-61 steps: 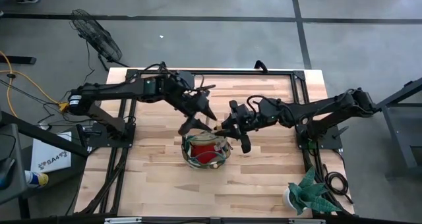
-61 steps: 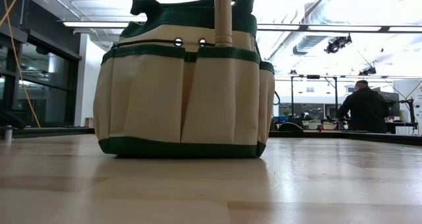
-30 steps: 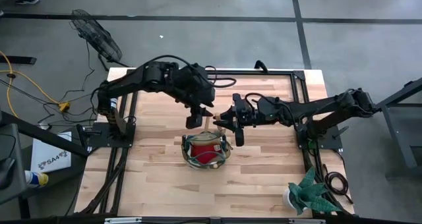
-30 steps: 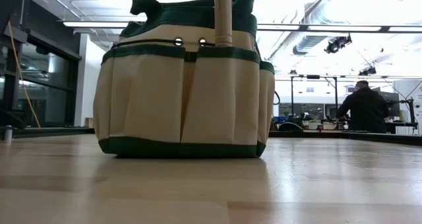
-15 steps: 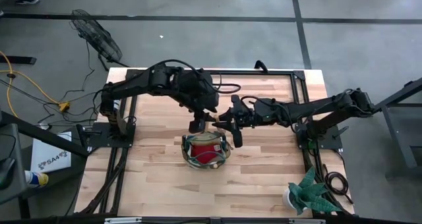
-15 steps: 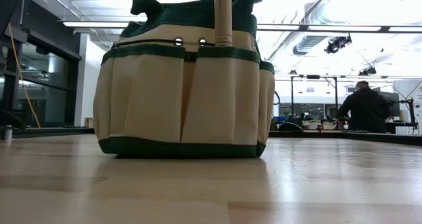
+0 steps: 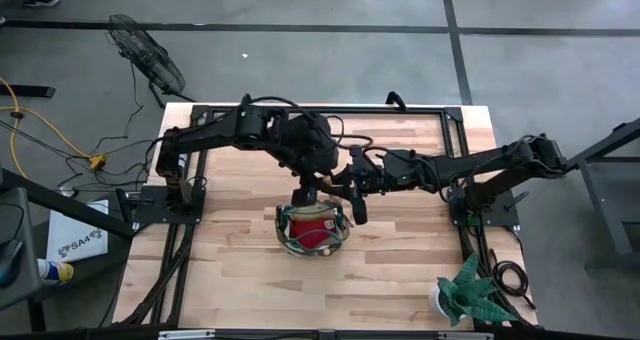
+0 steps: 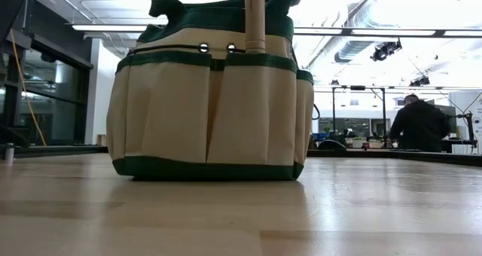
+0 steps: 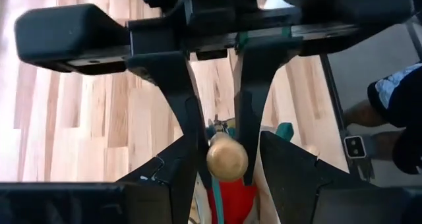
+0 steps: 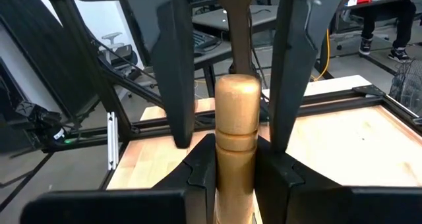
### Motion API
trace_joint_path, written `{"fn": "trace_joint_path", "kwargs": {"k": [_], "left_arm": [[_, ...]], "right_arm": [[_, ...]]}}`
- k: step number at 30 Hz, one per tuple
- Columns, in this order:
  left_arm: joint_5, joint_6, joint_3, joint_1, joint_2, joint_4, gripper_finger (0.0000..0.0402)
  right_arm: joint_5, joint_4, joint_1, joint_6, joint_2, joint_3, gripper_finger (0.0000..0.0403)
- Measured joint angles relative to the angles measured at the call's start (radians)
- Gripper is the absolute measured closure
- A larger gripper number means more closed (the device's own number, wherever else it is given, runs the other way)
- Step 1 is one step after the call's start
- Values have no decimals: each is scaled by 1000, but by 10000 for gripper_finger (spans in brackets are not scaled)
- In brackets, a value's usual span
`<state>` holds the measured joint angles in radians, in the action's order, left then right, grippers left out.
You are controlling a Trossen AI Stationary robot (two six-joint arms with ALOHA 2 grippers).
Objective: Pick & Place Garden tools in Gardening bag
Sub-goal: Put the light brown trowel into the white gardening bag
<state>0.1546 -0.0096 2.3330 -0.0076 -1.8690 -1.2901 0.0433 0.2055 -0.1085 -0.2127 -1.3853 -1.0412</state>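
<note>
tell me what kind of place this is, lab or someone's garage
Most likely a lab or workshop in a big open workspace, not a garage. The wooden table stands in a black frame on a gray concrete floor, long ceiling lights run overhead, and a person works at benches far behind.

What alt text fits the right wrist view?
A wooden tool handle stands upright, clamped low down between the right gripper's two dark fingers. The left gripper hangs straddling the handle's top. Behind are the wooden table and workshop clutter.
</note>
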Motion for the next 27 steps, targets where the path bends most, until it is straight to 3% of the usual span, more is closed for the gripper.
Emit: {"fn": "trace_joint_path", "kwargs": {"k": [27], "left_arm": [[-18, -26, 0, -1, 1, -20, 244]], "right_arm": [[7, -8, 0, -10, 0, 0, 343]]}}
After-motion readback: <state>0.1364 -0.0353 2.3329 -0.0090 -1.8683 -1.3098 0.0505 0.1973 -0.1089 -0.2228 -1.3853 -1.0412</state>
